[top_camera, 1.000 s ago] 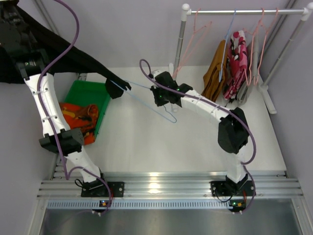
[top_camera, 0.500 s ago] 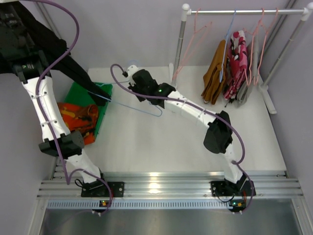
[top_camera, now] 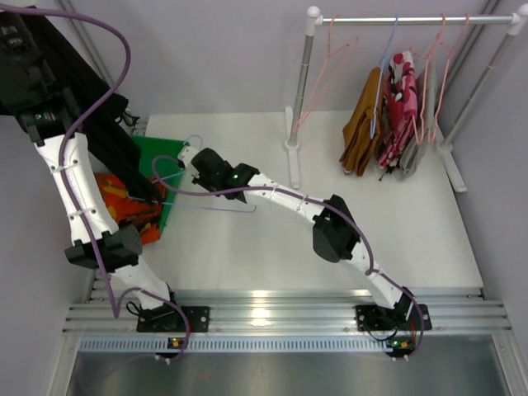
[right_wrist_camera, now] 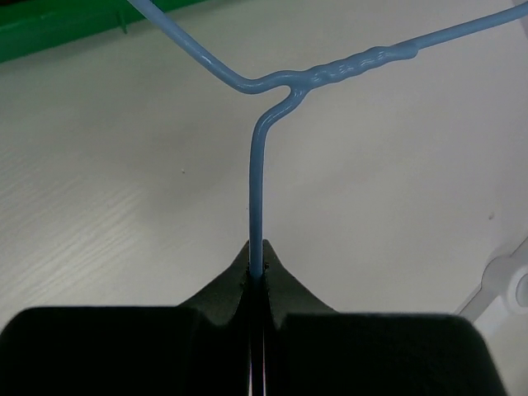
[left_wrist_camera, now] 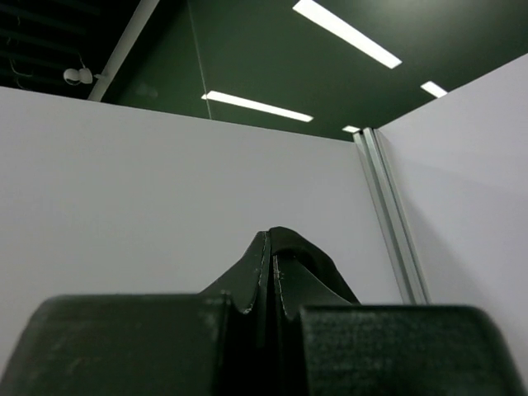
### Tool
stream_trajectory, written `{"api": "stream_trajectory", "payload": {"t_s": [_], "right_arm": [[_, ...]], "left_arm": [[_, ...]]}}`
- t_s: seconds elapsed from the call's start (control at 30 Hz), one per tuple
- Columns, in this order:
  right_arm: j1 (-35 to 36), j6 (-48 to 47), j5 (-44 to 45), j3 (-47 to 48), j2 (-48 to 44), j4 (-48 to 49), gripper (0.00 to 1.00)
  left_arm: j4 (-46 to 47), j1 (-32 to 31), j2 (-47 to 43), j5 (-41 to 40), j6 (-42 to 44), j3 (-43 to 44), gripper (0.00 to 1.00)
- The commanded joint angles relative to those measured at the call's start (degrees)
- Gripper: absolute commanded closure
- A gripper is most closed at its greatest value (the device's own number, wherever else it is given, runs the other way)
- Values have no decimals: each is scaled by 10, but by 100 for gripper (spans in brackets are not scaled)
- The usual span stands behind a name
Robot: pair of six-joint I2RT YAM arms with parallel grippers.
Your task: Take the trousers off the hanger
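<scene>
The black trousers (top_camera: 107, 140) are soft, thin and light, so we expect them to fold, stretch and swing without any resistance; a seam or a leg can easily catch on the wire. The left fingers (left_wrist_camera: 252, 289) are closed on a fold of this cloth, high up at the far left, and the trousers hang from there as a long dark strip down toward the green box (top_camera: 165, 148). We think a hem or the waist edge, where the cloth is double, is the best place to hold. The blue hanger (right_wrist_camera: 256, 181) is thin stiff wire with a smooth coating, so it can turn in a grip. The right fingers (right_wrist_camera: 276, 297) are closed tight on one of its shoulders, just under the twist, a good place, we think. The hanger is low over the desk (top_camera: 247, 247), beside the box. The lower end of the cloth is near one end of the hanger, and we cannot tell whether it is touching it or already free.

Orange trousers (top_camera: 124, 206) lie in the box. Brown trousers (top_camera: 361, 128) and flowered trousers (top_camera: 402, 91) hang on the rack (top_camera: 412, 18) at the far right, well apart from both arms. The desk is white, matt and smooth, so cloth should slide on it easily. Plain pale walls (top_camera: 231, 58) stand close on three sides, which leaves little room for the raised left arm.
</scene>
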Motion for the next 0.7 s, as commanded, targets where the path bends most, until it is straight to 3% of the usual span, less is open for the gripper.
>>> {"api": "stream_trajectory", "payload": {"t_s": [0.0,0.27,0.5,0.67], "right_arm": [[4,-17,23,29,7,-14,100],[-9,-7,31,-9,-25,-3,100],[-28,21,-1,-106,-131,-10,100],[-38,41,-31,-180,-216,-16,100]], "left_arm": [[46,2,-37,24,-52,6,100],[56,3,-30,30,-16,7,100],[105,2,29,22,69,4,100],[118,3,58,30,65,4,100]]}}
